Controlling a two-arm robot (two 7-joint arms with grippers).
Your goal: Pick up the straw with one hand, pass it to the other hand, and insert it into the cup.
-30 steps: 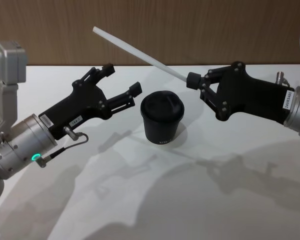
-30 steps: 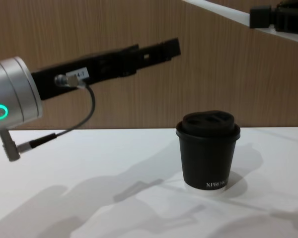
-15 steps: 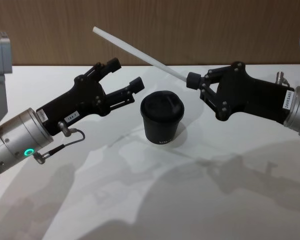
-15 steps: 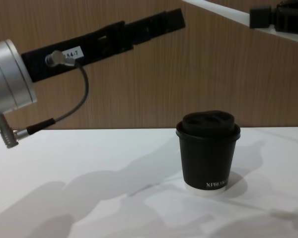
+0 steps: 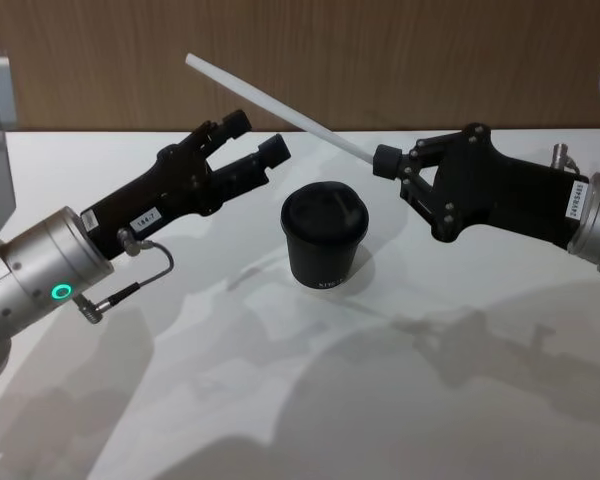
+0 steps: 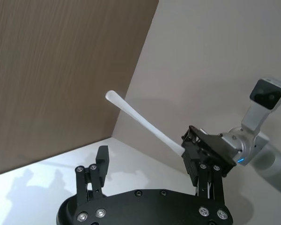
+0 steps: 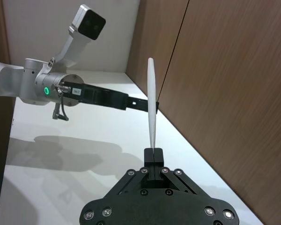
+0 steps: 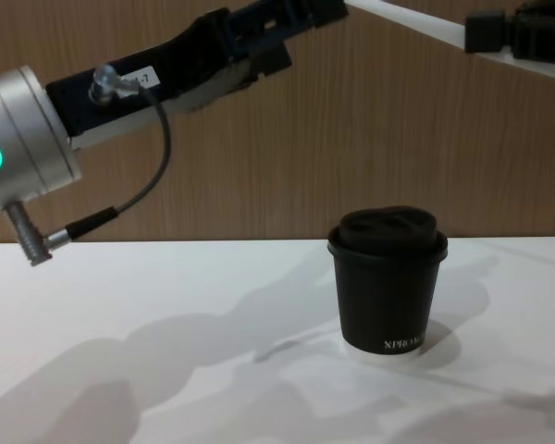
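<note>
Above and right of the cup [image 5: 324, 245], the right end effector [image 5: 385, 160] pinched one end of the straw [image 5: 270, 100], which slanted over the cup, while the left end effector [image 5: 255, 135] gaped empty up to its left.

Looks like a lab test bench to me: I'm over a plain white table [image 5: 280, 400], wood-panel wall [image 5: 400, 50] behind, blank pale wall [image 6: 215, 47] beside it.
</note>
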